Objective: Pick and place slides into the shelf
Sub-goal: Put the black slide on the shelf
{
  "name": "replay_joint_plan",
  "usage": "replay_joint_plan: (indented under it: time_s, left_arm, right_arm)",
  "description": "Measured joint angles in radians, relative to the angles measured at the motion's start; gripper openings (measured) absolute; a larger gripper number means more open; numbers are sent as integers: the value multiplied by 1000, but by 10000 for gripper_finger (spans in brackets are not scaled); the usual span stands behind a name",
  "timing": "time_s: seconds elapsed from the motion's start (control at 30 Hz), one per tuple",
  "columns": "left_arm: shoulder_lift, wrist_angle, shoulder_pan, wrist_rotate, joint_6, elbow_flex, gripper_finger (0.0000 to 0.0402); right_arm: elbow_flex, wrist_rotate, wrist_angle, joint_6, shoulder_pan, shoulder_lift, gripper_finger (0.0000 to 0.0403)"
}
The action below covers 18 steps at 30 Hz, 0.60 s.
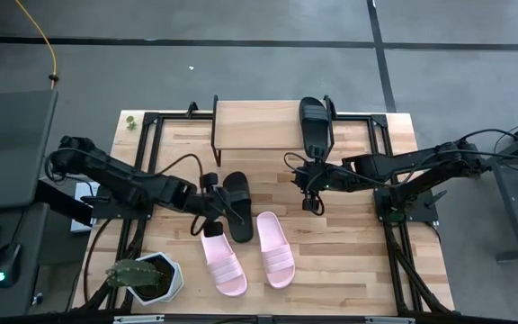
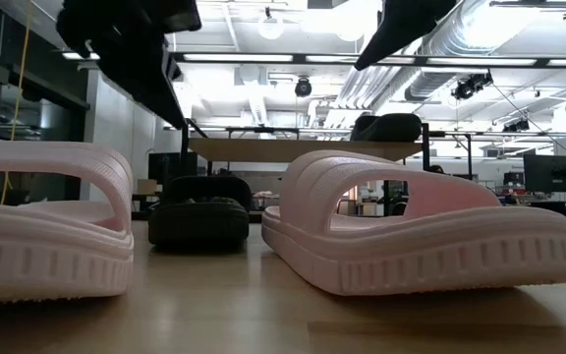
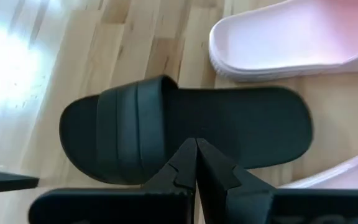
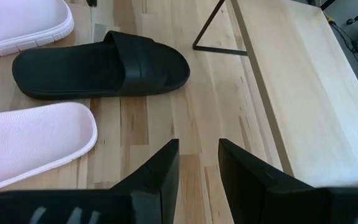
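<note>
Nearest the low camera sat two pale pink ribbed-strap slides, one at the frame's left (image 2: 47,231) and one to its right (image 2: 421,231), both flat on the wooden tabletop (image 2: 263,315). Between and behind them lay a black slide (image 2: 199,208), and farther back stood the low shelf with its light wooden top board and thin black legs (image 2: 303,148), a second black slide (image 2: 386,126) resting on top.

From above, a potted green plant in a white pot (image 1: 144,277) stood well away from the shelf (image 1: 259,126), at the table's near left corner. The black slide on the tabletop (image 1: 237,207) lay just in front of the shelf, the pink pair (image 1: 223,261) (image 1: 275,249) in front of it. The left gripper (image 1: 212,214) hung beside that black slide; the right gripper (image 1: 311,191) hung just in front of the shelf, below the slide on top (image 1: 315,126).

At the left wrist, the fingers (image 3: 213,168) were pressed together, empty, over the black slide (image 3: 185,134).

At the right wrist, the fingers (image 4: 160,168) stood slightly spread, gripping nothing, beside the shelf's board (image 4: 303,87).
</note>
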<state>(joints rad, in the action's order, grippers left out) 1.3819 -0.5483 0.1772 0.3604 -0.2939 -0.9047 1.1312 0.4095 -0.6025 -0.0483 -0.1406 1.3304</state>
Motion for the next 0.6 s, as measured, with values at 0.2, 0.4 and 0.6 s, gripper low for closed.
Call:
replay_joint_plan:
  time_s: [0.2, 0.4, 0.6]
  left_arm:
    - [38, 11, 0, -4, 8, -1, 1]
    - [45, 31, 0, -35, 8, -1, 33]
    - [56, 50, 0, -21, 1, -1, 110]
  right_arm:
    - [0, -1, 0, 0, 0, 0, 102]
    - [0, -1, 0, 7, 0, 0, 102]
    - [0, -1, 0, 7, 0, 0, 102]
